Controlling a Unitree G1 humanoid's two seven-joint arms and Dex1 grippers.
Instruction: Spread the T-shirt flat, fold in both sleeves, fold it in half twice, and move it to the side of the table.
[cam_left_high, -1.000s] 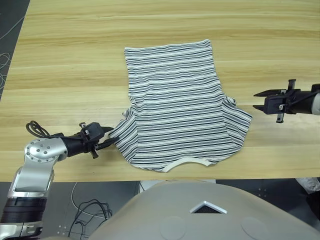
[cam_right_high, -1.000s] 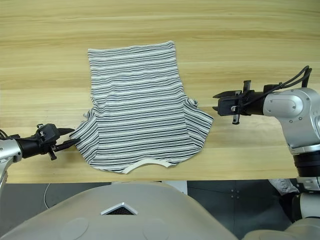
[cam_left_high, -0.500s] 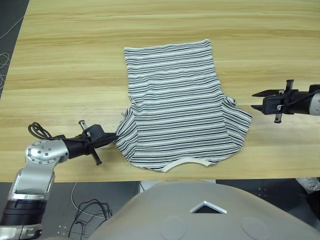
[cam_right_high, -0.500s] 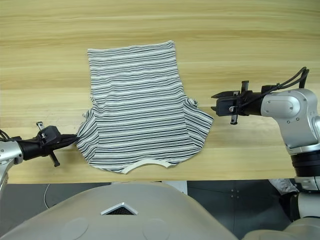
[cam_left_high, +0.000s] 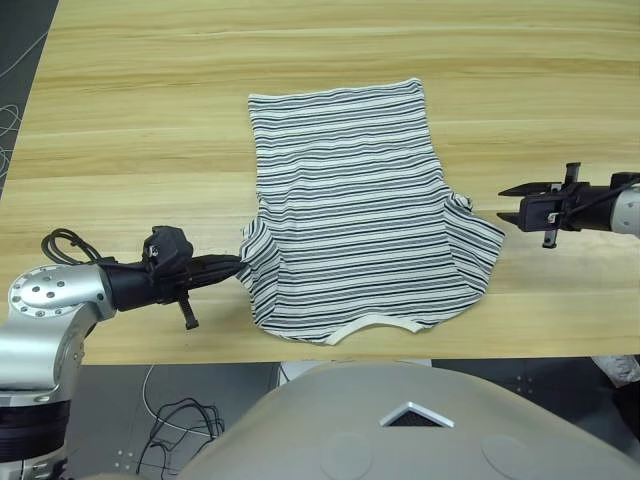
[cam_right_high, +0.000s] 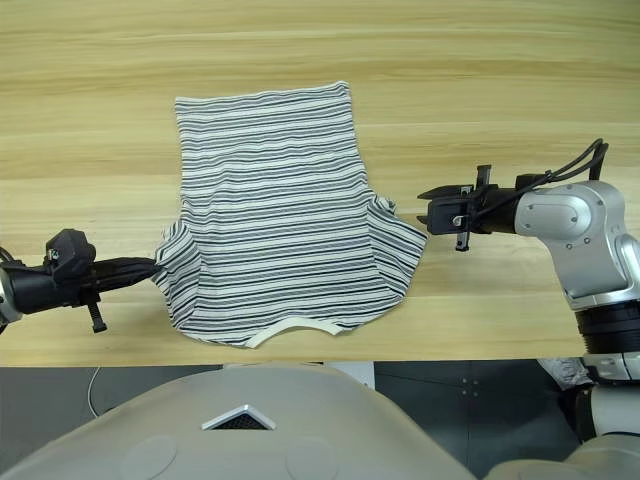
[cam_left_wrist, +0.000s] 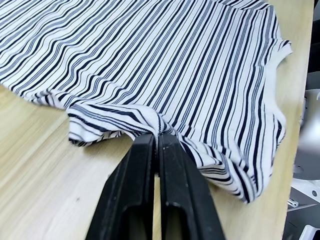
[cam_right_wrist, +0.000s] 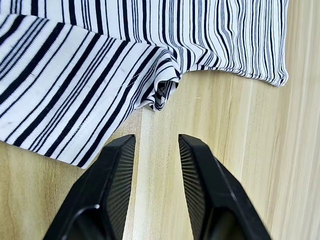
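Pinching the T-shirt, apparently its sleeve, is the left claw.

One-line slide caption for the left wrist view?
Left gripper pinches the bunched sleeve edge of the striped T-shirt on the wooden table.

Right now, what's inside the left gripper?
The left gripper is shut on a bunched fold of the T-shirt sleeve. How deep the cloth runs inside is covered.

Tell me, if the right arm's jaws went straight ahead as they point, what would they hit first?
Probably the T-shirt: the open right gripper points at its bunched sleeve, with only a strip of bare table between them.
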